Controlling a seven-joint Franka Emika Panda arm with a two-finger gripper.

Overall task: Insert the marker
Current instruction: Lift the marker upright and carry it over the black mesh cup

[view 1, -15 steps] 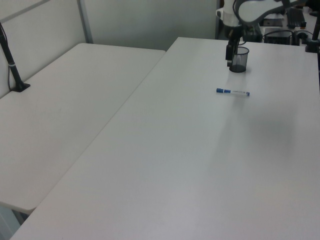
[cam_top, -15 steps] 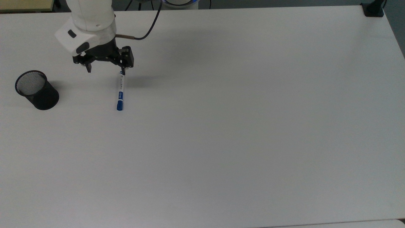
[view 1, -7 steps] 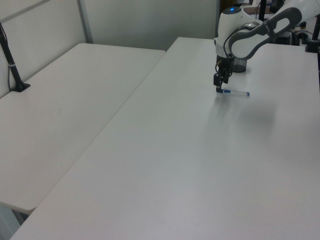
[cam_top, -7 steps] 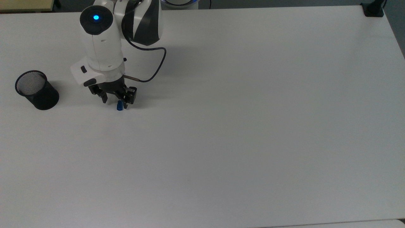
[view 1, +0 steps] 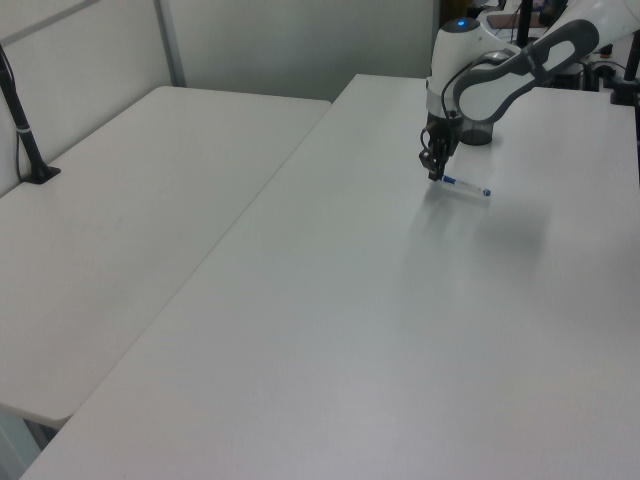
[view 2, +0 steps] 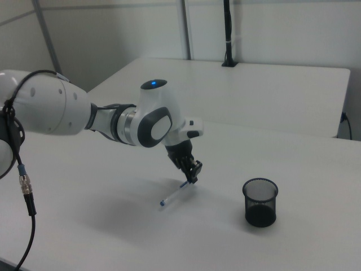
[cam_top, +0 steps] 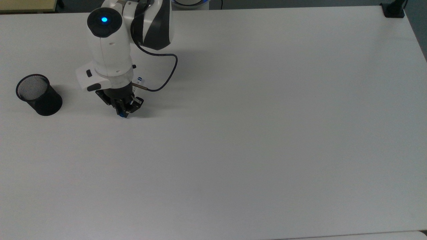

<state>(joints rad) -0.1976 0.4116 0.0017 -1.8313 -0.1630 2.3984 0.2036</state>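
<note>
The marker [view 1: 465,186] is a slim white pen with a blue cap; its blue end tip [cam_top: 139,79] peeks out beside the wrist in the top view. My gripper [cam_top: 123,112] points down and is shut on the marker's cap end [view 2: 188,184]. The rest of the barrel slants down from there toward the table [view 2: 169,198]. Off to the top view's left, apart from my gripper [view 2: 194,178], stands the upright black mesh cup [cam_top: 39,95], its open mouth up. In the right view the cup [view 2: 260,202] is to the right of the marker.
The white table [cam_top: 253,133] stretches wide to the top view's right and front. A black clamp [cam_top: 393,10] sits at its far right corner. A second white table [view 1: 150,200] adjoins in the left view, with a black post [view 1: 25,130] on it.
My gripper dropped onto the marker's cap end and its fingers came together on it. The marker has pivoted, its tip end swinging toward the top view's right.
</note>
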